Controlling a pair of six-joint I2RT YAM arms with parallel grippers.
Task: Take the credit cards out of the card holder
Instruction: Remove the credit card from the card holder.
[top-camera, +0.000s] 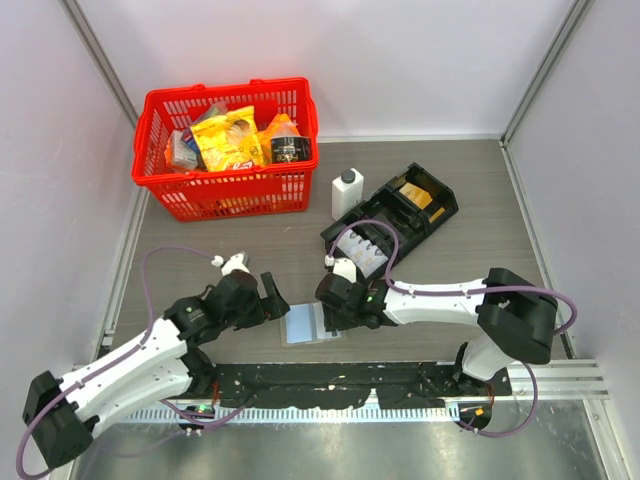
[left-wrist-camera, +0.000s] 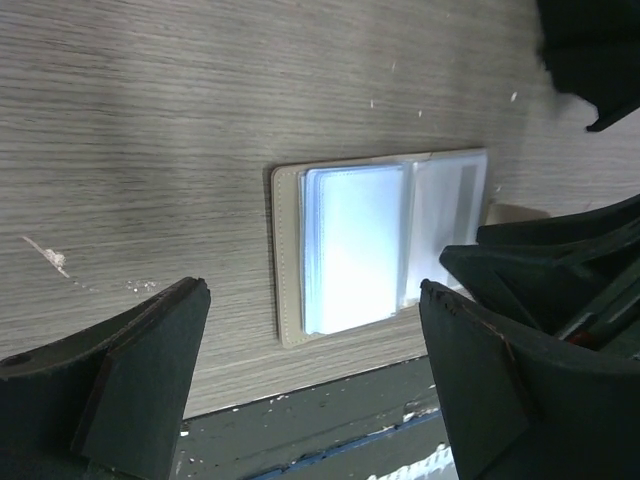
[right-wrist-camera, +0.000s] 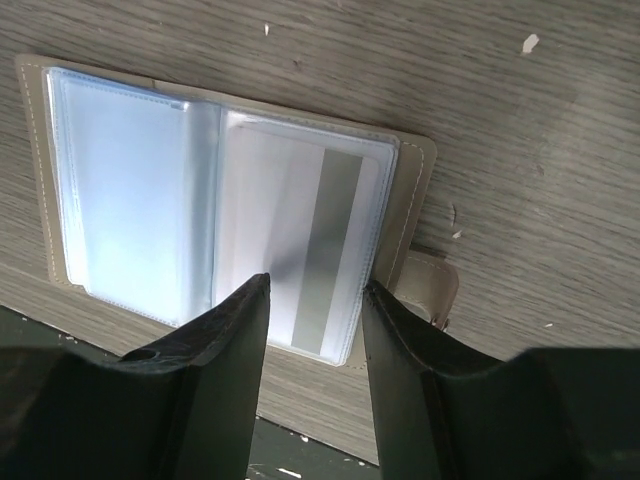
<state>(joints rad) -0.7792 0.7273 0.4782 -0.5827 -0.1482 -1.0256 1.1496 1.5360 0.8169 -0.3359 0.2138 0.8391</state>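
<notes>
The grey-tan card holder (top-camera: 305, 324) lies open and flat on the table between my two grippers. Its clear, pale blue sleeves face up in the left wrist view (left-wrist-camera: 360, 250) and the right wrist view (right-wrist-camera: 130, 190). A white card with a grey stripe (right-wrist-camera: 335, 250) sits inside the right-hand sleeve. My right gripper (top-camera: 330, 310) is open with a narrow gap and hovers over that sleeve's near edge (right-wrist-camera: 316, 285). My left gripper (top-camera: 275, 300) is wide open and empty, just left of the holder (left-wrist-camera: 315, 295).
A red basket (top-camera: 228, 150) full of packets stands at the back left. A black compartmented tray (top-camera: 395, 215) and a white bottle (top-camera: 346, 192) stand behind the holder. A black rail (top-camera: 330, 380) runs along the table's near edge.
</notes>
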